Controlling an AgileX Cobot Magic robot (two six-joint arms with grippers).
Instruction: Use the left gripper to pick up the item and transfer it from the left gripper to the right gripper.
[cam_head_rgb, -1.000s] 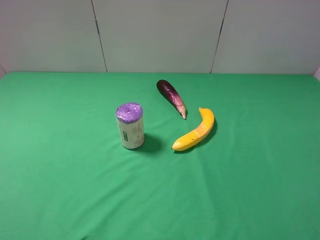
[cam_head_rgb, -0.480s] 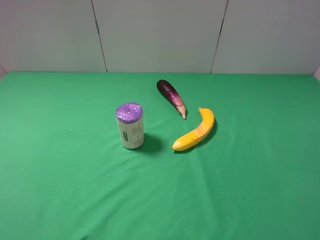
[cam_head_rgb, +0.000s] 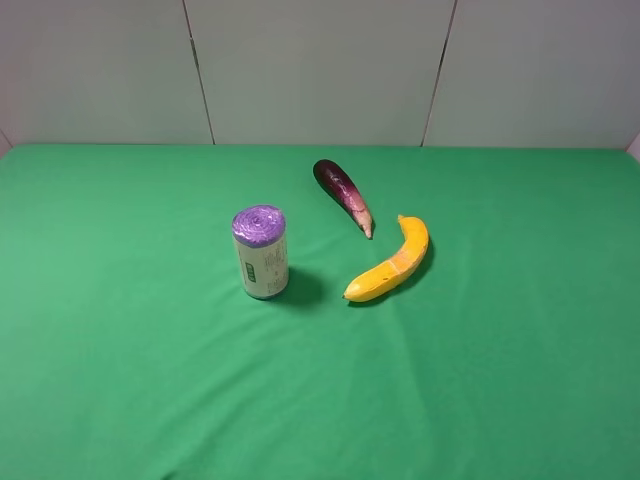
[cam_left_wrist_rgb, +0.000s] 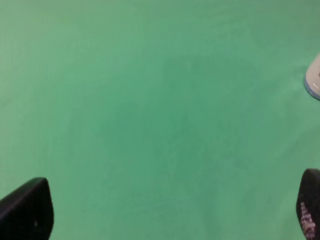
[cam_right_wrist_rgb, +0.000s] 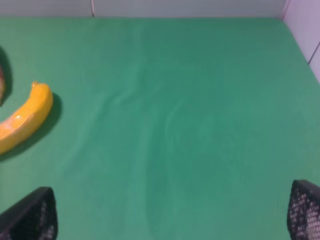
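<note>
The yellow banana (cam_head_rgb: 392, 264) lies on the green cloth right of centre, curved, with its stem end pointing away from the camera. It also shows at the edge of the right wrist view (cam_right_wrist_rgb: 22, 124). Neither arm shows in the exterior high view. My left gripper (cam_left_wrist_rgb: 167, 207) is open and empty over bare green cloth, with only its two black fingertips (cam_left_wrist_rgb: 27, 210) in view, far apart. My right gripper (cam_right_wrist_rgb: 167, 212) is open and empty, its fingertips (cam_right_wrist_rgb: 306, 210) wide apart, and the banana lies well ahead of it and off to one side.
A dark purple eggplant (cam_head_rgb: 343, 193) lies just behind the banana. A purple-topped upright roll (cam_head_rgb: 261, 251) stands left of the banana. A pale rounded object (cam_left_wrist_rgb: 314, 79) cuts into the left wrist view's edge. Grey wall panels (cam_head_rgb: 320, 70) close the back.
</note>
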